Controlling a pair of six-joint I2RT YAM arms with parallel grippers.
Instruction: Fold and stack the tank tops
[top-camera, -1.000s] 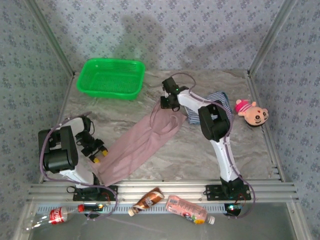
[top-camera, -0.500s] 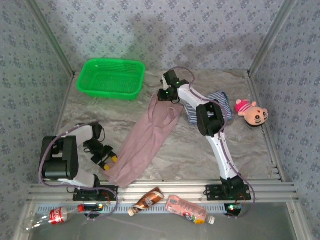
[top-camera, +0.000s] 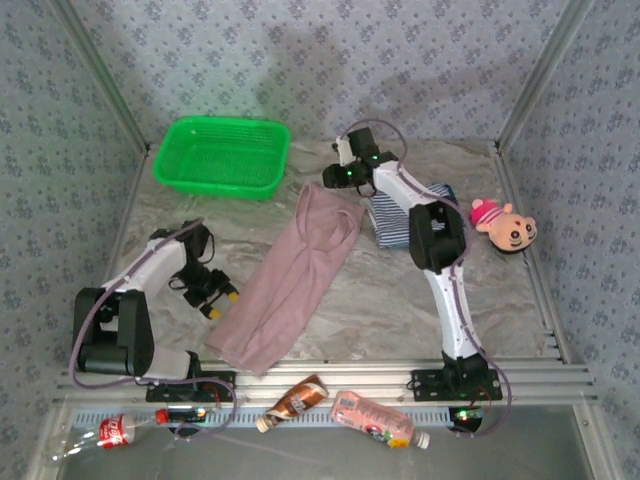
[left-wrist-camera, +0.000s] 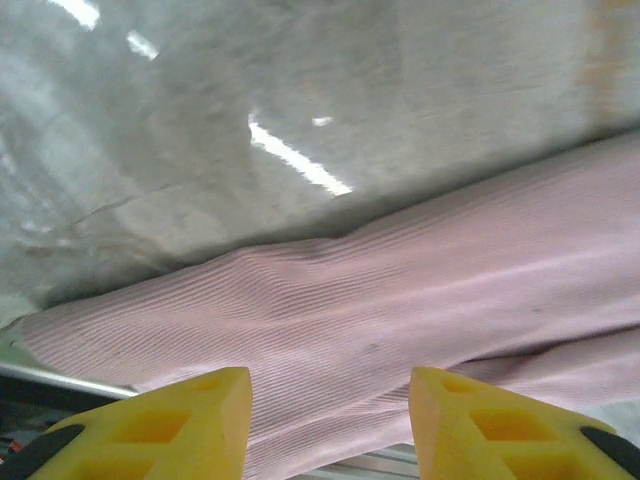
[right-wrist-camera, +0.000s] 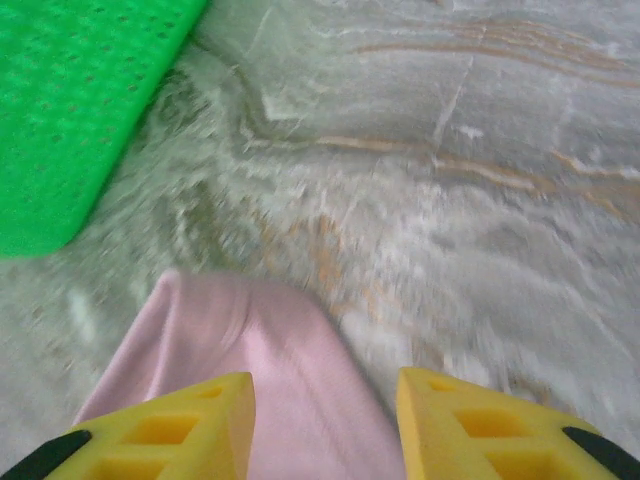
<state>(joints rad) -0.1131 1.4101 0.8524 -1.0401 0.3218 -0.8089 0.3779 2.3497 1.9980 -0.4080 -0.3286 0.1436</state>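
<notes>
A dusty pink tank top (top-camera: 295, 275) lies flat and diagonal on the marble tabletop (top-camera: 400, 300). The left claw (left-wrist-camera: 330, 400) hovers at its near-left edge and the right claw (right-wrist-camera: 325, 400) above its far end. Both 2-finger claws look released, fingers spread. A striped tank top (top-camera: 392, 215) lies by the right arm.

**Open lanes and blockers**

We see bare surface (top-camera: 500, 300) right of the dusty pink tank top (top-camera: 290, 280), open down to the near rail (top-camera: 340, 372). The green basket (top-camera: 222, 157) blocks the far left corner; the striped tank top (top-camera: 388, 220) and plush toy (top-camera: 503, 226) crowd the far right.
</notes>
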